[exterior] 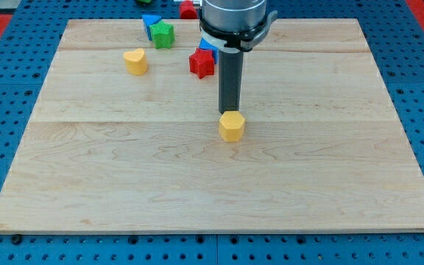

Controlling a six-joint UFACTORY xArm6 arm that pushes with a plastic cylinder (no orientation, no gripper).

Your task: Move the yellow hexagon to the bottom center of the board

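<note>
Hexagon: yellow hexagon (pixel 231 126) is seated flat near board (pixel 109 199) centre, no long axis shown | around: yellow heart-like block (pixel 135 61), red star (pixel 202 63), green star (pixel 163 34), blue blocks (partly hidden) (pixel 149 22) are grouped toward the view's top, well apart | tip: my tip (pixel 230 112) is pressed against its top-side edge, nothing gripped

Arm end (pixel 232 18): fat grey metal cylinder, dull sheen, cut off by frame top. Below it dark band w/ white ring, small black lug on right side. Straight dark rod (pixel 231 77) under that, matte charcoal, squarish section, plain, no markings or cables seen. My tip (pixel 230 112): blunt, flat-cut.
</note>
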